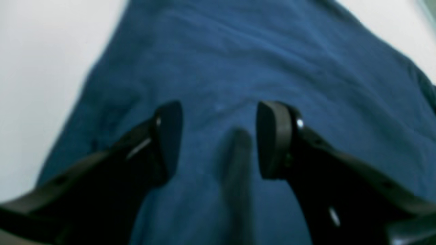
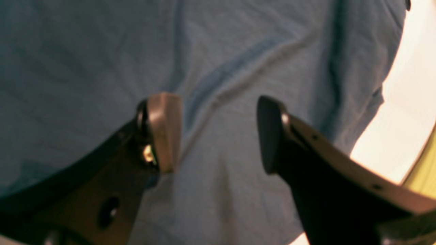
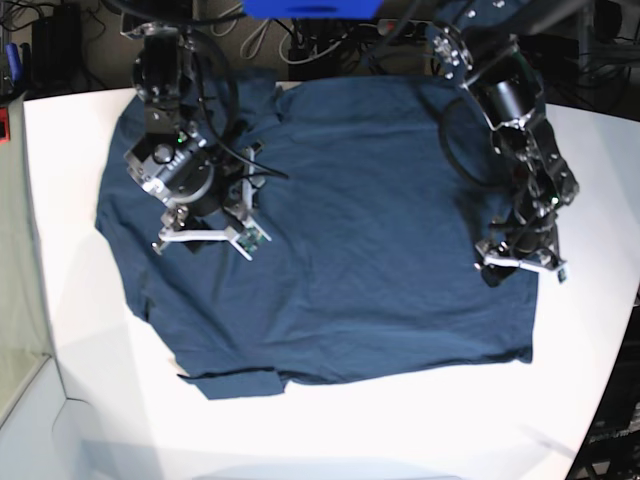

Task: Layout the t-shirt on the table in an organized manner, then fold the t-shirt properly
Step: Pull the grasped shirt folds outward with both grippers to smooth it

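The navy t-shirt (image 3: 370, 230) lies spread out on the white table (image 3: 400, 440), with a sleeve sticking out at the front left and light wrinkles across the body. My left gripper (image 3: 522, 262) hovers over the shirt's right edge; in the left wrist view it (image 1: 219, 139) stands open with only the t-shirt (image 1: 238, 61) beneath. My right gripper (image 3: 208, 238) is over the shirt's left part. In the right wrist view it (image 2: 218, 132) is also open above creased t-shirt fabric (image 2: 85, 61), holding nothing.
Cables and dark equipment (image 3: 330, 40) crowd the table's back edge. A red object (image 3: 3, 125) sits at the far left. The table's curved edge (image 3: 600, 400) runs down the right side. Bare white table (image 1: 34, 68) shows beside the shirt, and a yellow-green strip (image 2: 425, 170) lies past the table.
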Robot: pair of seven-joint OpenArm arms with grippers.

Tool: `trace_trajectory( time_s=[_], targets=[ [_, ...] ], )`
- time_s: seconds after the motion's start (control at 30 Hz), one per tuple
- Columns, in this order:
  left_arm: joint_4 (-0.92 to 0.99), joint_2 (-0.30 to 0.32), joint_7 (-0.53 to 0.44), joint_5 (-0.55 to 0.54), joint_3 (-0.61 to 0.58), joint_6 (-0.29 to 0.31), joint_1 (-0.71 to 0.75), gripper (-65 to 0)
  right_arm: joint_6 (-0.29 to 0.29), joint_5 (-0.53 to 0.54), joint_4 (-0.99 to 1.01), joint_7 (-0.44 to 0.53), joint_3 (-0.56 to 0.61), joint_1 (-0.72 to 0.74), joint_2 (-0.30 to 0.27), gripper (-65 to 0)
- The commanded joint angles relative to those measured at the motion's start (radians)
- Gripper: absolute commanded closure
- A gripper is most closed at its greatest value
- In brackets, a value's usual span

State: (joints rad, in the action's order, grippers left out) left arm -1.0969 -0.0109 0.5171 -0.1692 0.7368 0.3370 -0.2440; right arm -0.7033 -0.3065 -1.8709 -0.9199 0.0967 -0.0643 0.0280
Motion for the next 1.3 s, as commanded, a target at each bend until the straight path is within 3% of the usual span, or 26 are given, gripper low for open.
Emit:
trace_trajectory(
  time_s=[0.0, 0.3, 0.53, 0.6, 0.7, 0.87, 0.93, 1.03, 1.17, 1.27],
  targets=[
    [-0.015, 0.016, -0.005, 0.000, -0.006, -0.002, -0.016, -34.2, 0.005, 0.008, -0.022, 0.012, -0.001, 0.017, -0.001, -35.8],
    [0.136, 0.214, -0.035, -0.008, -0.006, 0.003, -0.001, -34.2, 0.005, 0.007, -0.022, 0.012, -0.007, 0.042, -0.006, -35.8],
    [0.096, 0.266, -0.036, -0.010, -0.006, 0.003, -0.041, -34.2, 0.005, 0.007, -0.022, 0.012, -0.005, 0.051, -0.006, -35.8],
    [0.039, 0.266, 0.022, -0.011, -0.004, 0.004, -0.058, -34.2, 0.005, 0.007, -0.022, 0.012, -0.005, 0.054, -0.006, -35.8],
    [-0.105, 0.239, 0.143, -0.042, -0.004, 0.004, -0.073, -34.2, 0.005, 0.007, -0.017, 0.012, -0.007, 0.073, -0.006, -35.8],
    [-0.259, 0.085, 0.245, -0.077, -0.006, 0.003, -0.065, -34.2, 0.005, 0.005, 0.017, 0.018, -0.007, 0.094, -0.007, -35.8],
    [-0.260, 0.006, 0.236, -0.076, -0.006, 0.003, -0.038, -34.2, 0.005, 0.003, 0.041, 0.018, -0.008, 0.108, -0.038, -35.8],
    [-0.256, -0.051, 0.212, -0.071, -0.030, -0.002, -0.002, -34.2, 0.005, 0.003, 0.110, 0.020, -0.015, 0.143, -0.067, -35.7],
    [-0.222, -0.060, 0.173, -0.014, -0.110, -0.006, 0.067, -34.1, 0.005, 0.003, 0.242, 0.022, -0.116, 0.211, -0.084, -35.7],
    [-0.173, -0.056, 0.134, 0.018, -0.107, -0.002, 0.099, -34.1, 0.005, 0.003, 0.328, 0.022, -0.183, 0.254, -0.084, -35.7]
  ],
)
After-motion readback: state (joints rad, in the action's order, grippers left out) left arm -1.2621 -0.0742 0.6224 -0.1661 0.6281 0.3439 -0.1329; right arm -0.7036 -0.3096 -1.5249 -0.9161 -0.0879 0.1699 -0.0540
